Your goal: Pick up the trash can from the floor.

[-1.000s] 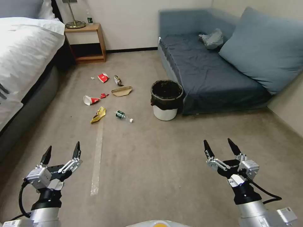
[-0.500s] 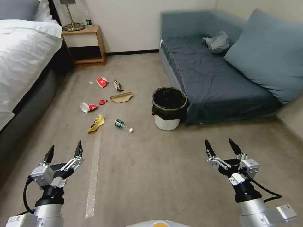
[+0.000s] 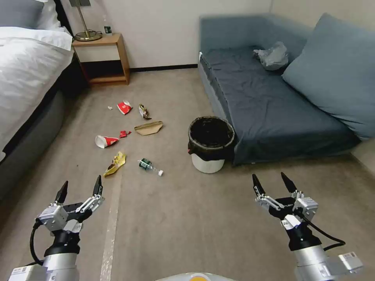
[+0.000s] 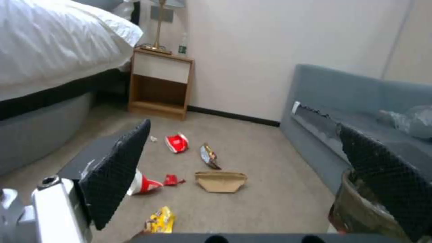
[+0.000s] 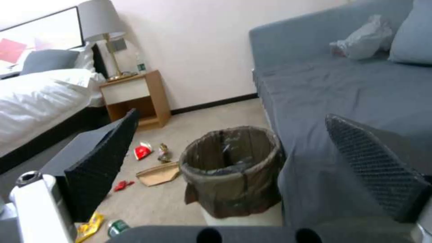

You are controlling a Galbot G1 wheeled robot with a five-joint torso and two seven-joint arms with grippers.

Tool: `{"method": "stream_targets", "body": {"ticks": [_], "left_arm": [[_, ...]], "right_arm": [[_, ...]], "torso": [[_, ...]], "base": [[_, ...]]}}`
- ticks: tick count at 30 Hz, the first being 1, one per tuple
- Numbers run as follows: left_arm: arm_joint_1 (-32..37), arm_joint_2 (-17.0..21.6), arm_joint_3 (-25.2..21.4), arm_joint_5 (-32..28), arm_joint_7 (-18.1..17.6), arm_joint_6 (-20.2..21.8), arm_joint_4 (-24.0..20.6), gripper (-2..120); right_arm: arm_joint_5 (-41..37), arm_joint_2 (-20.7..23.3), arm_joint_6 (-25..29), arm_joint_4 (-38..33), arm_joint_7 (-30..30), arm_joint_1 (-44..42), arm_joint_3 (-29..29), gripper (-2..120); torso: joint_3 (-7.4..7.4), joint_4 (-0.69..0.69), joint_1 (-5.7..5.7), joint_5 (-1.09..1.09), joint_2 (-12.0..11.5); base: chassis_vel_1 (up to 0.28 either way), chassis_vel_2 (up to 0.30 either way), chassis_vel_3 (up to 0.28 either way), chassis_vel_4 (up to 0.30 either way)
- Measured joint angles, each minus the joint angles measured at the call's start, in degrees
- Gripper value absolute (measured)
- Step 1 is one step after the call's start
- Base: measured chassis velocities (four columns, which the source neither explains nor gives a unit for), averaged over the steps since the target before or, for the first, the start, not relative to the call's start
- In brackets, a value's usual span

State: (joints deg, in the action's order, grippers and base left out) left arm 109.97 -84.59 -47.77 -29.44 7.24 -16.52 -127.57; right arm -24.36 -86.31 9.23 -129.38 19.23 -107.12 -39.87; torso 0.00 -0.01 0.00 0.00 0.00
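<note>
I see the small round white trash can with its crinkly black liner [image 3: 211, 144] upright on the tan short-pile carpet floor [image 3: 183, 218], at twelve o'clock, against the blue-grey sofa [image 3: 269, 105]. My left gripper [image 3: 79, 188] and right gripper [image 3: 272, 184] hover spread wide, empty.

The small round white trash can [image 5: 234, 175] with its crinkly black liner stands upright on the tan carpet floor [image 5: 211, 118], touching the blue-grey sofa [image 5: 342, 98]. The right gripper [image 5: 252, 168] frames it, black textured fingers [image 5: 101, 165] spread wide.
</note>
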Motion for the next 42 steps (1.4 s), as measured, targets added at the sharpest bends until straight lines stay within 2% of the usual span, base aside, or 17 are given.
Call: {"method": "stream_targets", "body": {"ticks": [42], "left_arm": [[-0.23, 0.77, 0.02, -0.4, 0.07, -0.12, 0.32, 100]], "right_arm": [[0.03, 0.03, -0.04, 0.09, 0.95, 0.29, -0.16, 100]], "torso": [[0.0, 0.01, 0.0, 0.0, 0.0]], "base": [[-0.123, 0.13, 0.129, -0.126]]}}
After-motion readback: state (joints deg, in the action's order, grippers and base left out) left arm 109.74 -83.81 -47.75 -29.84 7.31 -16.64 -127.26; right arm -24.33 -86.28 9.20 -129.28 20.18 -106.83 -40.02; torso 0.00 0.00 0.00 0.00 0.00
